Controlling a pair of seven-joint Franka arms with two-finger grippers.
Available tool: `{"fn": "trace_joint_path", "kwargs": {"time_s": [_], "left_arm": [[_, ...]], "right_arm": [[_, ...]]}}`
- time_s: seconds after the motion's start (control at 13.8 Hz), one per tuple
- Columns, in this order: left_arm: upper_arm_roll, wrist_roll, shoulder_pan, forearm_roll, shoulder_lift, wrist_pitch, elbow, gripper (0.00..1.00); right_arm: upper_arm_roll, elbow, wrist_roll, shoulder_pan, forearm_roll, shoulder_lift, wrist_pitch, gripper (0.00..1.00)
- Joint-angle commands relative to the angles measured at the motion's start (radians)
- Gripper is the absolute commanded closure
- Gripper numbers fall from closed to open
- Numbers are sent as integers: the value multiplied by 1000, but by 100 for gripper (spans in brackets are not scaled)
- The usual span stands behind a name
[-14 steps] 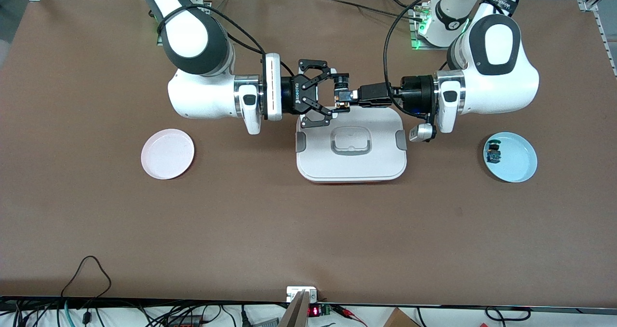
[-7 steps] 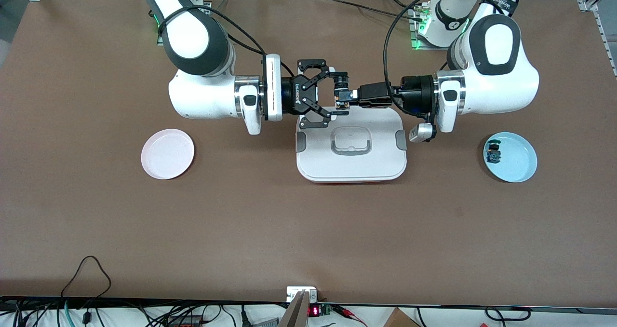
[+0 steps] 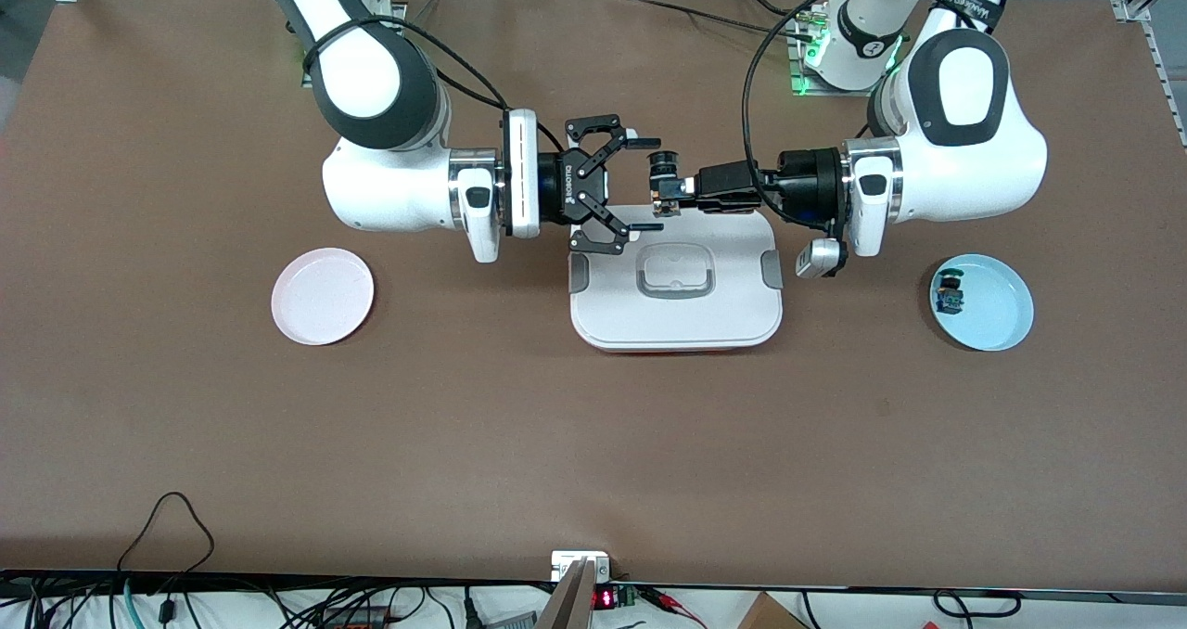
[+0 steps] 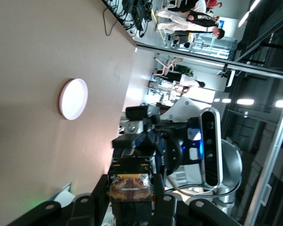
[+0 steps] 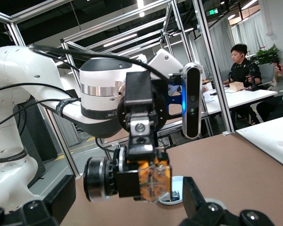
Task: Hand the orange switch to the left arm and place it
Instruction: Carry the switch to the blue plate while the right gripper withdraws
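Observation:
The orange switch (image 3: 664, 186), a small black body with an orange-tan end, hangs in the air over the box's (image 3: 677, 314) edge nearest the robots. My left gripper (image 3: 680, 186) is shut on it, and its fingers (image 4: 163, 198) clamp the switch (image 4: 130, 185) from both sides. My right gripper (image 3: 652, 185) faces it with fingers spread wide. Its fingertips (image 5: 192, 194) stand well off either side of the switch (image 5: 149, 181) and do not touch it.
The white box has grey side clips and a recessed handle (image 3: 675, 272). A pink plate (image 3: 323, 295) lies toward the right arm's end. A blue plate (image 3: 1000, 314) toward the left arm's end holds a small green-and-blue switch (image 3: 950, 295).
My right gripper was closed around the switch and has opened wide, drawing back slightly. The switch stays in my left gripper.

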Motion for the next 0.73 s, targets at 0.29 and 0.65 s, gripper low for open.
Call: {"fn": "trace_joint_path", "kwargs": {"time_s": [0.29,0.65], "left_arm": [[2,24,81,456,6,-130,72,77],[2,291,185,880,52,-248,97,77]], "right_arm": [[-17,-126,-4,-99,6,-75,-106,0],[-145,-152,50,-139,-148,-78,-280,0]]}}
